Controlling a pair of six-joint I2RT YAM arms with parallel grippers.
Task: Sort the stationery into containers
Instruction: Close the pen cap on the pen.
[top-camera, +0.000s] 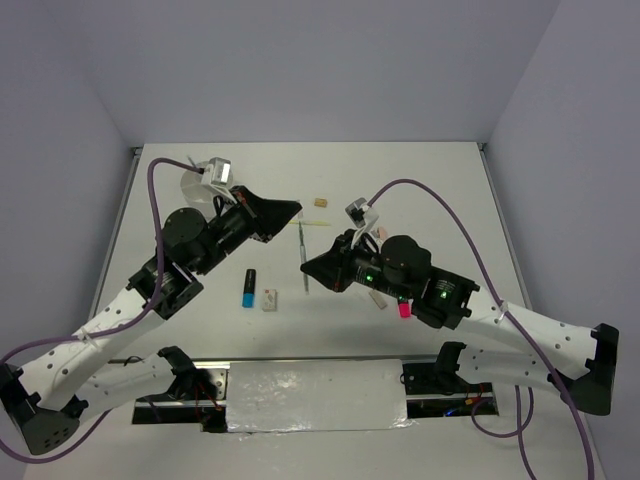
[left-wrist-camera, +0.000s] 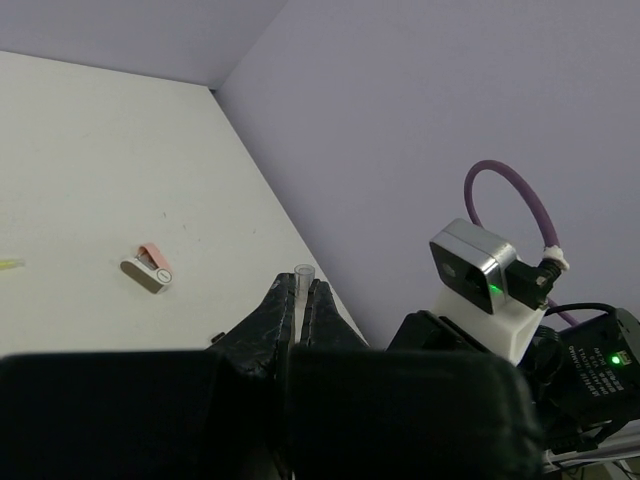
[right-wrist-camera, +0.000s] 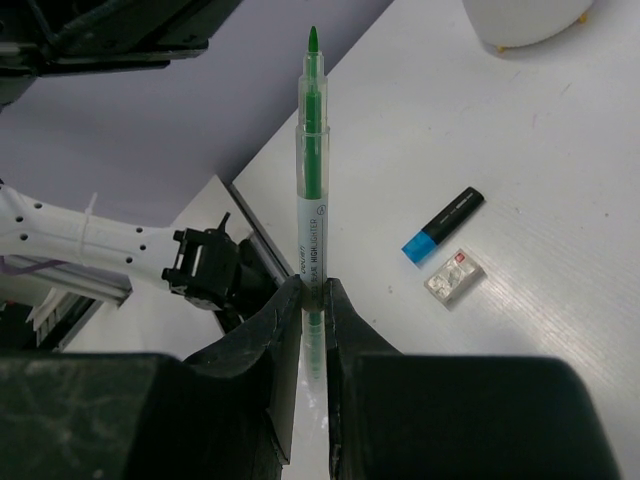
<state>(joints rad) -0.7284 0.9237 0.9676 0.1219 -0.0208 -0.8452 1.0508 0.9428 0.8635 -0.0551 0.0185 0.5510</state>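
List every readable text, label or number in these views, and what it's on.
"HIGH" (likely): on the green pen barrel, held in the right gripper; the rest of that print is too small.
Blue-and-black marker: barrel print too small to read.
Clear-cased eraser: red mark, unreadable.
Pink-edged eraser, left wrist view: label blurred.

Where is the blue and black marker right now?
The marker lies flat on the table, left of centre in the overhead view, with a small white eraser just to its right.
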